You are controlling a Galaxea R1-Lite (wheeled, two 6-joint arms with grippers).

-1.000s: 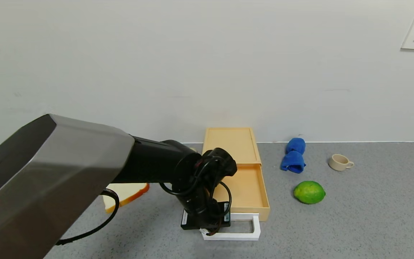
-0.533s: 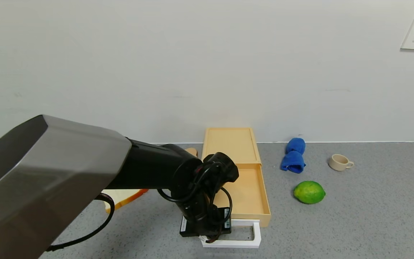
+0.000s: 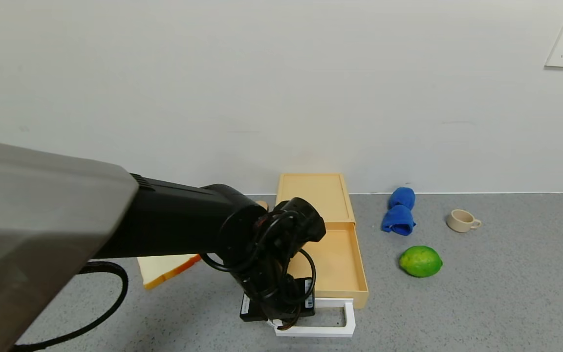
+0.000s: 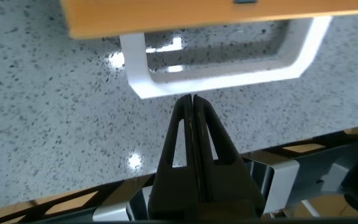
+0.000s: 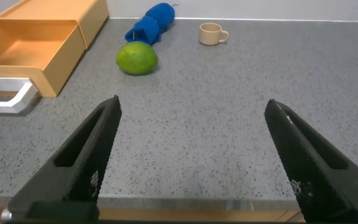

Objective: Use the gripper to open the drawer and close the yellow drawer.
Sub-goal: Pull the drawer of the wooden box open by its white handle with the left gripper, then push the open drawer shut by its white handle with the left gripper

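Observation:
The pale yellow drawer (image 3: pixel 335 259) stands pulled out of its low box (image 3: pixel 313 193), empty, with its white loop handle (image 3: pixel 333 331) toward me. My left gripper (image 3: pixel 280 322) is over the handle's left end. In the left wrist view the left gripper (image 4: pixel 191 98) is shut and empty, its tips raised above the counter just outside the handle's front bar (image 4: pixel 229 78), not inside the loop. My right gripper (image 5: pixel 191 130) is open and empty, low over the counter to the right of the drawer (image 5: pixel 33 46), and is out of the head view.
A bread slice (image 3: pixel 164 269) lies left of the drawer, partly behind my left arm. A lime (image 3: pixel 420 261), a rolled blue cloth (image 3: pixel 400 211) and a small beige cup (image 3: pixel 462 220) lie to the right. The wall stands right behind the box.
The drawer and its handle have slid a little farther out toward me, then stopped. My left arm's shell has swung left and closer to the camera.

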